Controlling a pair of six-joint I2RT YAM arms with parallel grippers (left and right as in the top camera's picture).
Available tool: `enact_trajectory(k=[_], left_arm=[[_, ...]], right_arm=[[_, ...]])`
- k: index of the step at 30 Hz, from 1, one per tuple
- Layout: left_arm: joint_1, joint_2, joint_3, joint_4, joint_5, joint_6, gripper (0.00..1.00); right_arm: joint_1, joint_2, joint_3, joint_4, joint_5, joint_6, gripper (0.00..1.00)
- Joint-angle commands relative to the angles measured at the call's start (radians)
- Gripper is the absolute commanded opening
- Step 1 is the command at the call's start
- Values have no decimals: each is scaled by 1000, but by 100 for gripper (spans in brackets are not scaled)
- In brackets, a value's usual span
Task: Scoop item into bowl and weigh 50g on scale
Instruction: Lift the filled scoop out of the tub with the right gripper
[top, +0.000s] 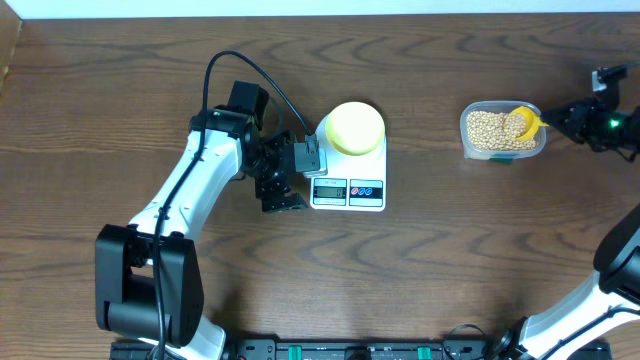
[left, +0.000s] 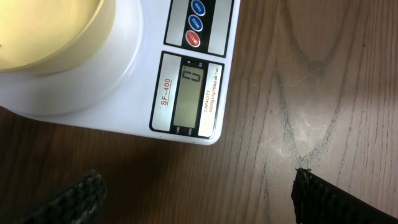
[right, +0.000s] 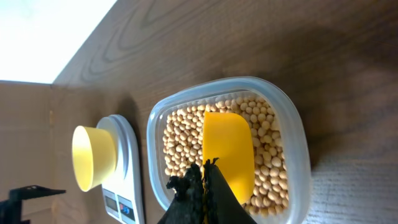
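Observation:
The white scale (top: 350, 185) stands mid-table with the pale yellow bowl (top: 356, 128) on its platform. My left gripper (top: 280, 178) hovers just left of the scale, open and empty. In the left wrist view its fingertips (left: 78, 194) are spread wide over bare wood, with the scale (left: 186, 93) and the bowl (left: 50, 31) ahead of my left gripper (left: 199, 194). The tan beans (top: 490, 128) fill a clear container (top: 503, 152) at the right. My right gripper (top: 558, 116) is shut on the handle of a yellow scoop (right: 229, 149), whose cup rests on the beans (right: 180, 137); in the right wrist view my right gripper (right: 204, 171) hides the handle.
In the right wrist view the clear container (right: 292, 124) sits well away from the table's far edge, and the scale (right: 127, 158) with the bowl (right: 93, 157) lies to its left. A black cable (top: 250, 75) arches over the left arm. Bare wood lies between the scale and the container.

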Motion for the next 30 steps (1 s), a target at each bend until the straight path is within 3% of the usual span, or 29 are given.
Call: enact_trajectory(k=[1, 16, 30], left_arm=[[5, 6, -2, -4, 16, 10, 98], [5, 6, -2, -5, 16, 10, 98], [5, 6, -2, -4, 16, 10, 98]], right_arm=[[-21, 1, 8, -11, -69, 6, 1], [-108, 1, 8, -19, -270, 74, 1], [-70, 1, 8, -19, -398, 80, 1]])
